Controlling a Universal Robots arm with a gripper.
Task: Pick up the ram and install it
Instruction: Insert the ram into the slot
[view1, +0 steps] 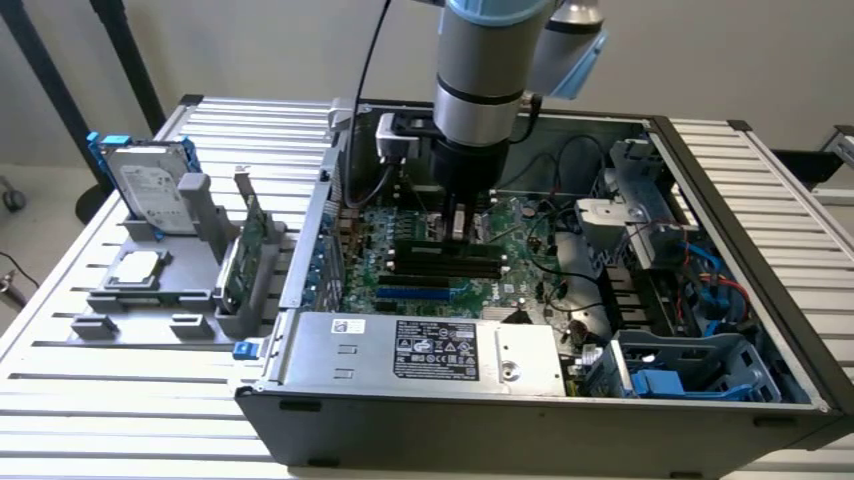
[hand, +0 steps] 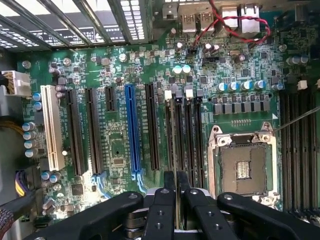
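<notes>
Gripper (hand: 176, 186) fingers pinched near-together over the motherboard (hand: 115, 145) slots — ram between them not discernible.

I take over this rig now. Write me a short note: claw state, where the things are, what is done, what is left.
Claw: low inside the case, just above the black memory slots beside the processor socket; grip state unclear.
Ram: cannot tell whether it is in the claw or in a slot.
Rack on the exterior view's left: hard drive and broad green card, untouched.
Done: claw is at the slots.
Left: a seated ram is not confirmed.
</notes>
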